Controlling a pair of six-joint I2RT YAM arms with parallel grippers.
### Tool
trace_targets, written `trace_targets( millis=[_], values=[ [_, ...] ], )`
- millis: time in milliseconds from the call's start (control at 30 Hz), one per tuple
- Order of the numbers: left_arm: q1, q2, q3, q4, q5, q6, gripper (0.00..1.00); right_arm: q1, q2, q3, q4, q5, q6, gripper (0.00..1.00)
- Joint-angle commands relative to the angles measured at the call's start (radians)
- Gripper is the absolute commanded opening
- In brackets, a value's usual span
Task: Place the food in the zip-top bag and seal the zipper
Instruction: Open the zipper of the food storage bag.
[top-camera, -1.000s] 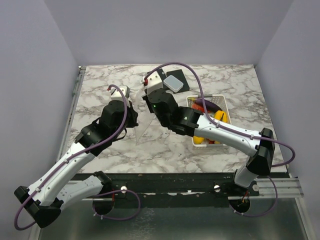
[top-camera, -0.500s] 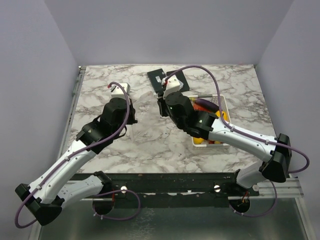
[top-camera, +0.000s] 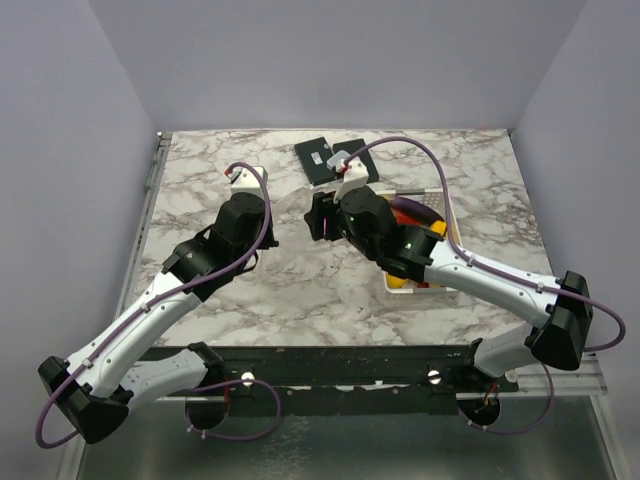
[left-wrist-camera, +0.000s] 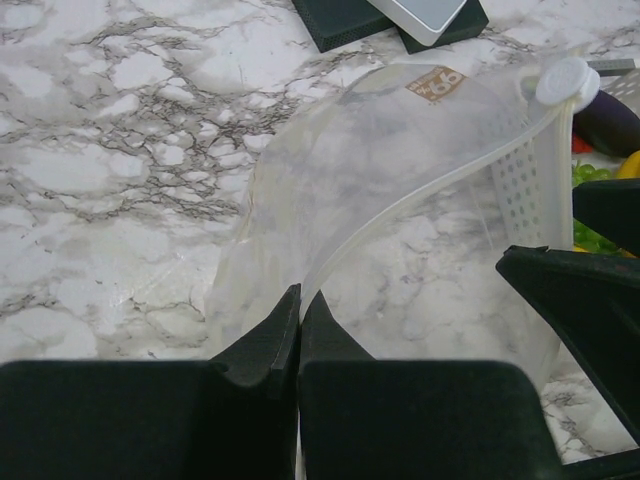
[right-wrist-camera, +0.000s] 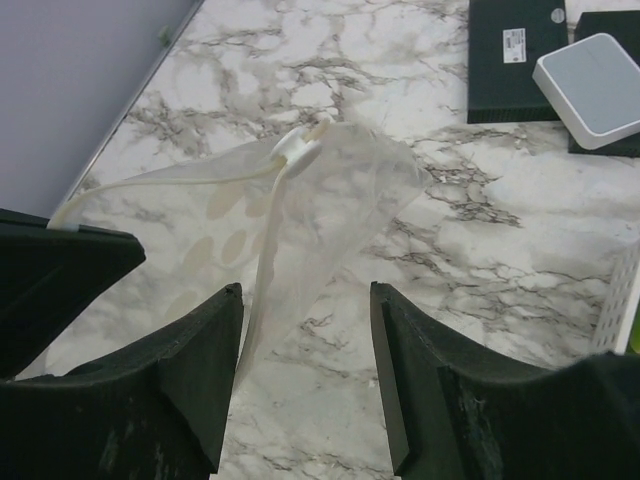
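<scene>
**Bag position.** The zip-top bag (left-wrist-camera: 340, 160) is held up off the marble tabletop (top-camera: 210, 170), between the two arms and left of the white basket (top-camera: 412, 290).

**Left gripper.** The left gripper (left-wrist-camera: 298, 305) has its jaws fully closed. They pinch one end of the bag's mouth edge.

**Zipper line.** From that pinch the zipper (left-wrist-camera: 452, 172) curves away toward the right arm. It ends at the white round slider (left-wrist-camera: 565, 80). The long axis of the mouth therefore runs roughly left to right across the scene.

**Right gripper.** The right gripper (right-wrist-camera: 305, 300) has its jaws parted to a moderate width and holds nothing. Seen from its wrist, the bag (right-wrist-camera: 330, 190) lies straight ahead of the jaws. The slider (right-wrist-camera: 295, 150) is just beyond the tips, and one edge of the bag runs down from it toward the left-hand finger (contact with the left-hand finger cannot be confirmed).

**Food.** All the food in view is in the basket, including a purple eggplant (top-camera: 415, 208) and a yellow piece (top-camera: 398, 279). None is visible in the bag.

**Governing relation.** The basket lies right of the bag, beside the right arm and well apart from the left arm. The right arm is judged the nearer one for fetching food. The bag's free end faces the right arm, so that arm would also be the one to pinch the free end.
</scene>
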Motion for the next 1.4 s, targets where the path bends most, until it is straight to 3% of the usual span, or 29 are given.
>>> trace_targets(
  millis=[0, 633, 733, 900, 1067, 1367],
  values=[
    [0.003, 0.006, 0.027, 0.004, -0.022, -0.021, 0.0, 0.0, 0.035, 0.006, 0.026, -0.075, 0.077, 0.6],
    [0.001, 0.003, 0.004, 0.053, -0.074, -0.068, 0.0, 0.0, 0.221, 0.059, 0.042, -0.088, 0.194, 0.58],
    [0.001, -0.001, 0.008, 0.054, -0.111, -0.057, 0.0, 0.0, 0.24, 0.061, 0.038, -0.073, 0.194, 0.5],
    [0.002, -0.013, 0.014, 0.052, -0.159, -0.027, 0.0, -0.004, 0.249, 0.038, 0.029, -0.039, 0.185, 0.24],
    [0.002, -0.023, 0.023, 0.047, -0.198, -0.002, 0.0, -0.024, 0.243, -0.016, 0.037, -0.032, 0.189, 0.09],
    [0.002, -0.045, 0.065, 0.022, -0.256, 0.057, 0.0, -0.053, 0.24, -0.136, 0.057, -0.005, 0.213, 0.05]
  ],
)
